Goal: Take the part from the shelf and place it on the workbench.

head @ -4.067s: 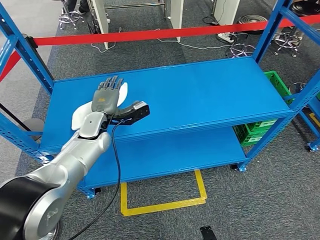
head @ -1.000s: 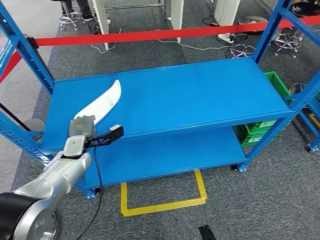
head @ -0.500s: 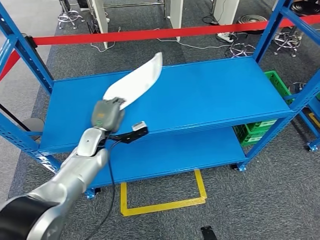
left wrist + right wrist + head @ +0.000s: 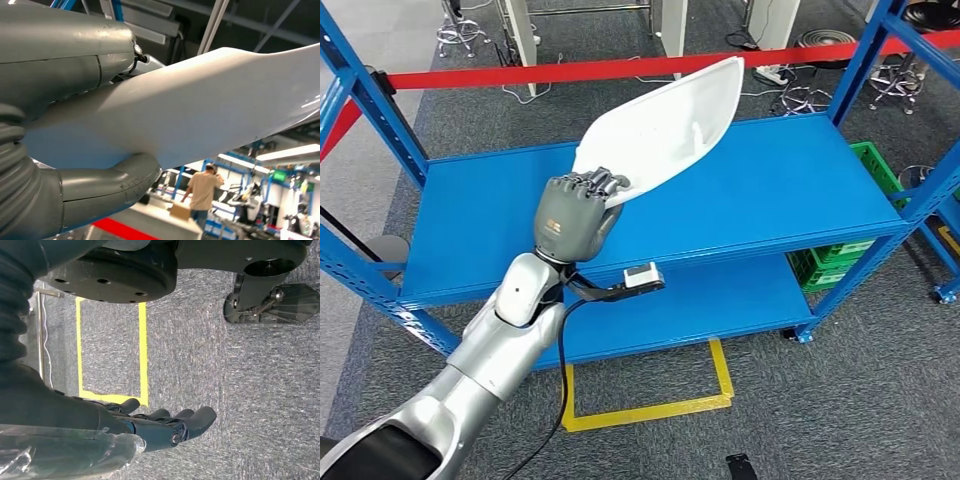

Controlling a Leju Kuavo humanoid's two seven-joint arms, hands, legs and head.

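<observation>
The left hand [image 4: 573,213] grips the white part [image 4: 671,120] by its narrow end, fingers curled over the edge and thumb beneath, as the left wrist view [image 4: 68,125] also shows with the part [image 4: 211,105] pinched between thumb and fingers. Four seconds ago that hand lay flat on the part, which rested at the left end of the blue shelf [image 4: 773,185]. One second ago the part was still low over the shelf's left side, only its tip raised. Half a second ago it was lifted and slanting toward the middle. Now it is clear of the shelf, held higher and further right, its broad end reaching up across the red bar [image 4: 509,73] at the back. The arm has swung inward with it.

The right hand [image 4: 166,425] hangs over the grey floor [image 4: 234,390] near a yellow taped outline [image 4: 142,340], its fingers apart and lightly bent, holding nothing.
</observation>
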